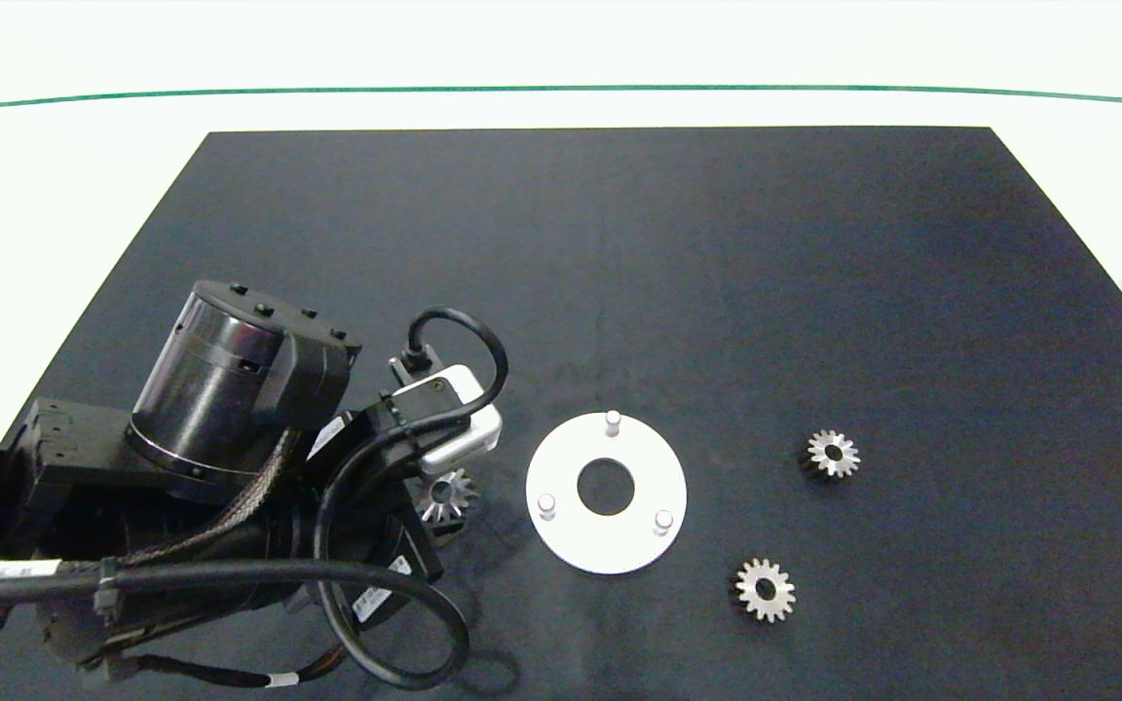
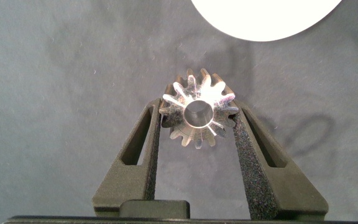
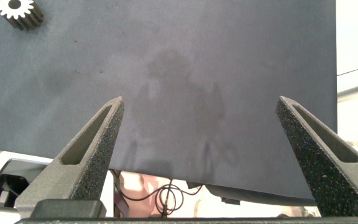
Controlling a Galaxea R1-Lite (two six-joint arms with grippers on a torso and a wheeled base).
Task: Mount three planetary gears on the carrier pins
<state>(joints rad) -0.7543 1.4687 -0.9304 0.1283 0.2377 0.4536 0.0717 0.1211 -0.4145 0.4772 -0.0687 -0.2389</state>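
Left gripper (image 2: 197, 124): at the near left, closed on one planetary gear (image 2: 199, 115) by its tooth tips; it risks slipping or tilting.
White disc (image 1: 606, 492): just right; its three carrier pins (image 1: 613, 422) are bare, so misalignment would jam the bore.
Loose gears (image 1: 766, 589): right of the disc.
Right gripper (image 3: 197, 124): wide open, empty, off the mat's edge.

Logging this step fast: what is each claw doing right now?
Left claw: shut on a planetary gear, beside the white carrier disc.
Right claw: open, holding nothing.

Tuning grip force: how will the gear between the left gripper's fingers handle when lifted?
The gear looks solid metal, so probably stiff and heavy for its size. The left gripper pinches only tooth tips, so it might pivot or slip.
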